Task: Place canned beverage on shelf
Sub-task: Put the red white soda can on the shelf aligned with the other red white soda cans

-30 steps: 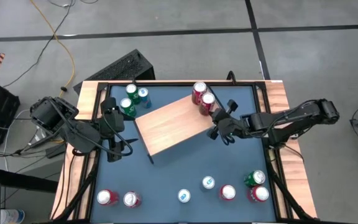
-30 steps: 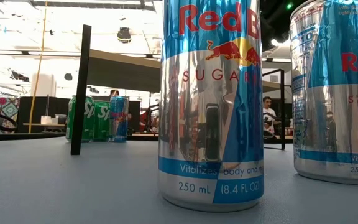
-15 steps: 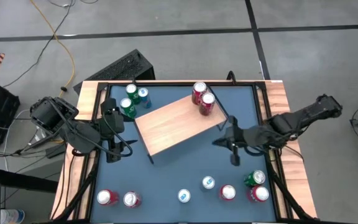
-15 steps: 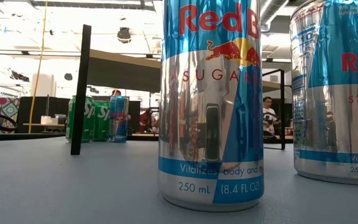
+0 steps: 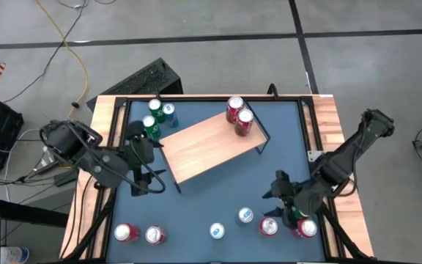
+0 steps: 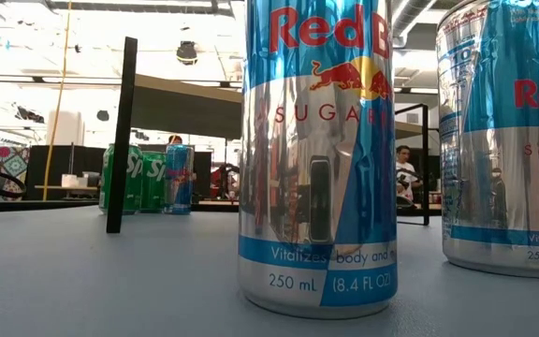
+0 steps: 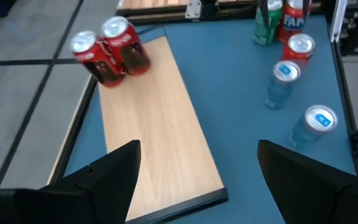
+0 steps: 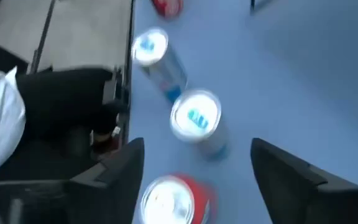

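Your right gripper (image 5: pixel 280 204) left two red cans (image 5: pixel 238 116) on the shelf (image 5: pixel 207 147), swung over the front cans (image 5: pixel 268 226) and opened empty; your left gripper (image 5: pixel 151 170) waited open.

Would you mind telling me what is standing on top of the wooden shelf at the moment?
Two red cans stand upright, side by side, at one end of the shelf. The rest of the board's top is bare wood. Whatever is beneath the board is covered from above.
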Robot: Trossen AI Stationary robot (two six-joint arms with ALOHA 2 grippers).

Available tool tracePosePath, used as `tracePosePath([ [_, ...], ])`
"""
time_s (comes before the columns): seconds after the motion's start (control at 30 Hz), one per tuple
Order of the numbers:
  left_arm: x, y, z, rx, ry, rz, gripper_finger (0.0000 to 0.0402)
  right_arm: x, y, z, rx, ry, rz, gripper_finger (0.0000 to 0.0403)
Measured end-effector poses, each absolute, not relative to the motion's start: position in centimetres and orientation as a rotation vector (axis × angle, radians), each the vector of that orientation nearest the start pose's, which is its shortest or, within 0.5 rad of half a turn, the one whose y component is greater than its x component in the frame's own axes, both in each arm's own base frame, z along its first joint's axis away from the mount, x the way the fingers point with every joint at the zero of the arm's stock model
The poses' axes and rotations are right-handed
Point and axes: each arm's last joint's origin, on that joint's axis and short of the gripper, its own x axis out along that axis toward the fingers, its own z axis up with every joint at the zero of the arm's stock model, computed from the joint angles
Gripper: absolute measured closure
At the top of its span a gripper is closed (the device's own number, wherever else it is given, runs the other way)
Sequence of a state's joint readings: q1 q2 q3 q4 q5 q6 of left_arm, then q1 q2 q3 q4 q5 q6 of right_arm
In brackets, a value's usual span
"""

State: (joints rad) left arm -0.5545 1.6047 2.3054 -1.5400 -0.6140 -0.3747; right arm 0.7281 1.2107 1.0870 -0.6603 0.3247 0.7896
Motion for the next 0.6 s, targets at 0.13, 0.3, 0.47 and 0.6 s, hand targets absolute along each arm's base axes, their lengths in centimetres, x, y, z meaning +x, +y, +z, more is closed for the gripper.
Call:
tracePosePath([
  [0.13,21.7,-11.7,49.8,0.080,0.714,0.136,0.0093,19.4,15.2,31.1,0.388,0.796,0.076,0.0112],
  [0.3,22.7,-13.5,48.4,0.012,0.815,0.061,0.0093,20.6,14.6,31.8,0.319,0.704,0.121,0.0112],
  [0.47,23.6,-16.4,46.7,-0.136,0.927,0.011,0.0093,21.1,14.0,32.0,0.234,0.670,0.137,0.0112],
  [0.6,24.3,-19.4,44.9,-0.164,0.974,0.036,0.0093,21.4,13.6,32.0,0.213,0.665,0.126,0.0112],
])
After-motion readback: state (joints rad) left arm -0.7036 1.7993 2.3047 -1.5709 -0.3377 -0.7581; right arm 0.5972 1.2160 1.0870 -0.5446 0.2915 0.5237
